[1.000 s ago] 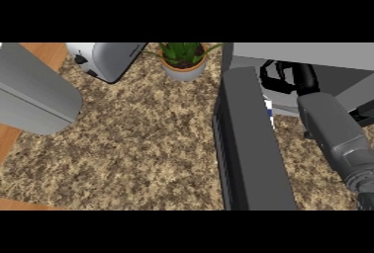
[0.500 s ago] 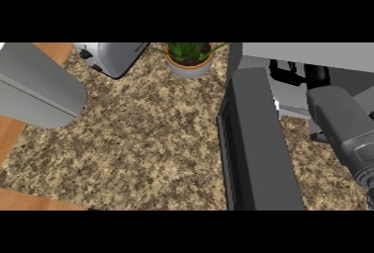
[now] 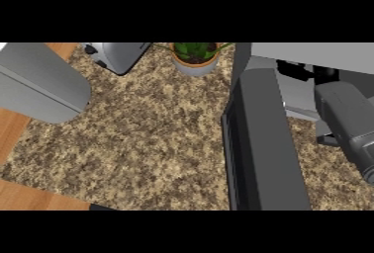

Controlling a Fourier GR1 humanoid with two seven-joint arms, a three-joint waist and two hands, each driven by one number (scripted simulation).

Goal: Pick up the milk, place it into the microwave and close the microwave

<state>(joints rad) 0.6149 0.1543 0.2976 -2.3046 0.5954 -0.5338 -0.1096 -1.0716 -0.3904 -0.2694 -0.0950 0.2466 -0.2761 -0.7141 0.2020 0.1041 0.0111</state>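
The microwave [image 3: 314, 52] stands at the right with its dark door [image 3: 259, 148] swung open toward me. My right forearm reaches past the door into the opening. My right hand [image 3: 303, 71] shows only as black parts deep inside. Almost all of the milk and much of the hand is hidden by the door and my forearm. At the upper left a light grey appliance stands on the counter; my left arm is not in view.
A potted plant [image 3: 195, 57] and a silver toaster [image 3: 116, 54] stand at the back of the speckled counter [image 3: 146, 148]. Wood [image 3: 15, 133] shows beyond the counter's left and lower-left edge.
My right forearm has shifted right and looms larger beside the door, and less of the black hand shows. The grey appliance at the left has shifted right in the view. The door stays open.
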